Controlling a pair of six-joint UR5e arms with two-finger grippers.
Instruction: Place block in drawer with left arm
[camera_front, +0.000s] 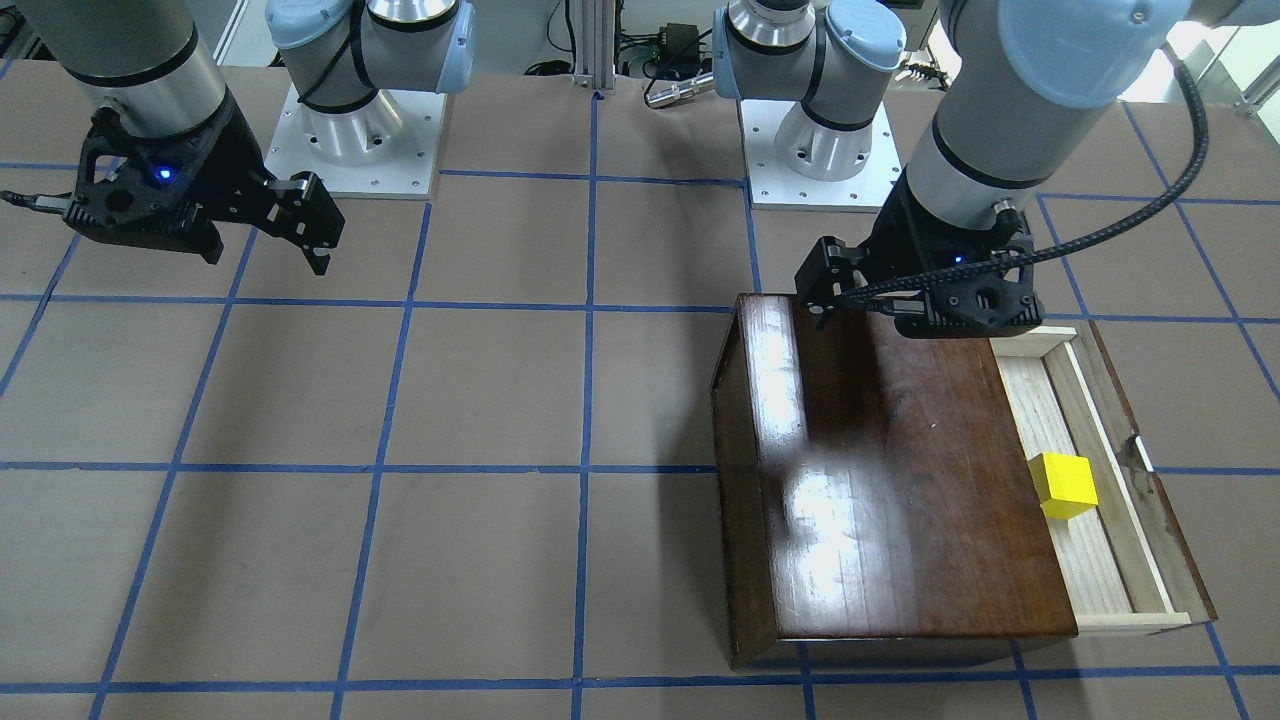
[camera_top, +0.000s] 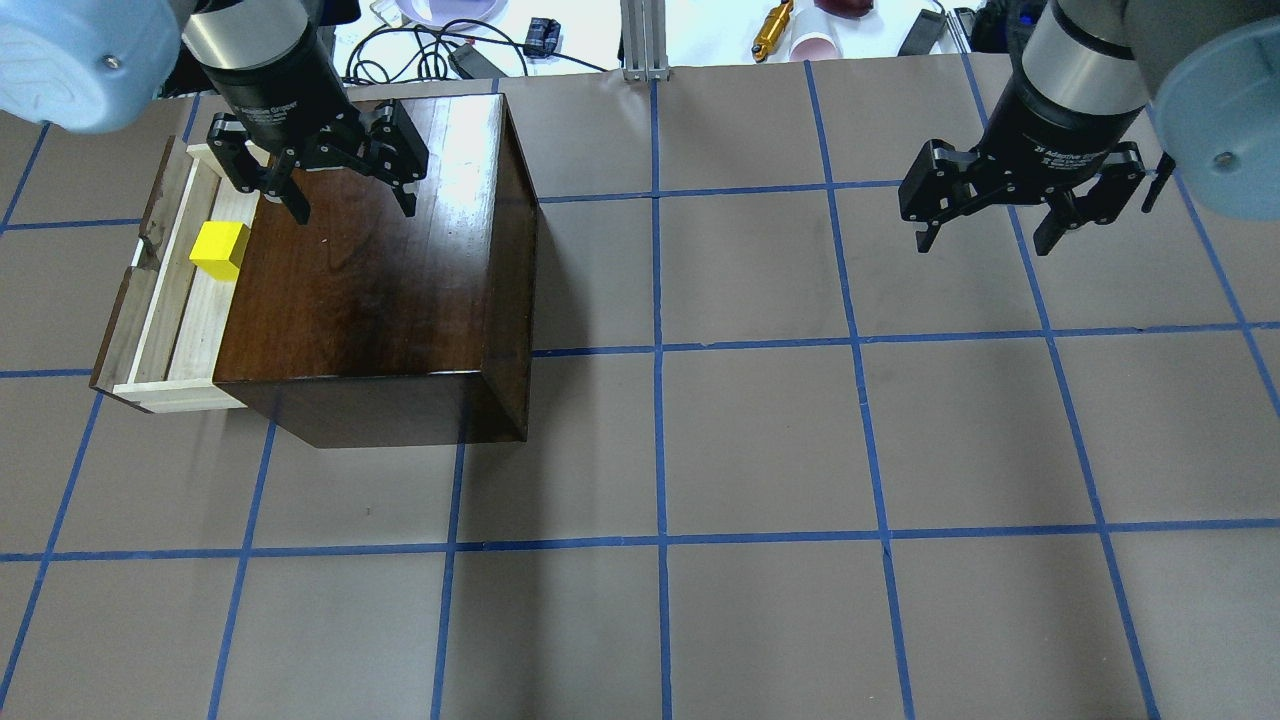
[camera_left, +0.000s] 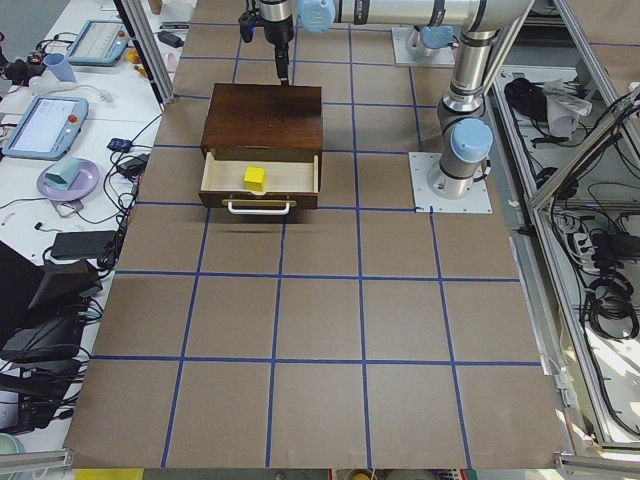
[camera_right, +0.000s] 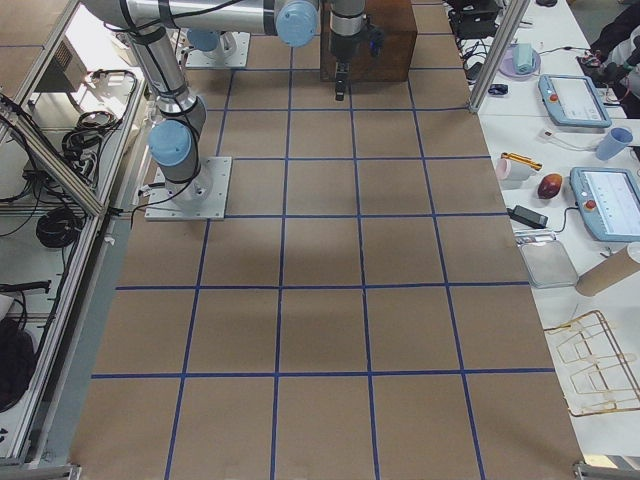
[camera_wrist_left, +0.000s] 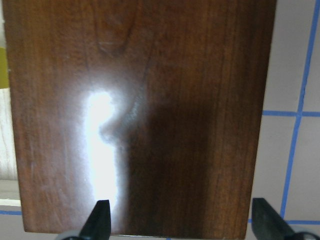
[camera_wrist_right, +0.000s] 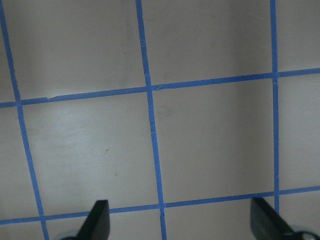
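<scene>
The yellow block (camera_top: 220, 250) lies inside the pulled-out drawer (camera_top: 192, 335) of the dark cabinet (camera_top: 370, 290), with nothing gripping it. The left gripper (camera_top: 354, 205) hangs over the cabinet's glossy top, spread wide and empty. The right gripper (camera_top: 984, 240), equally wide and empty, hangs over the bench (camera_top: 760, 440), well apart

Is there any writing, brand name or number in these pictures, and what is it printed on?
"Adaptive Gripper": small white print on the black collar above the right end effector; the characters before it and the line beneath are too blurred to read.
Similar white print above the left end effector: too blurred to read.
The tablet screens on the side bench: too small to read.
The cabinet, block and drawer: none.
</scene>
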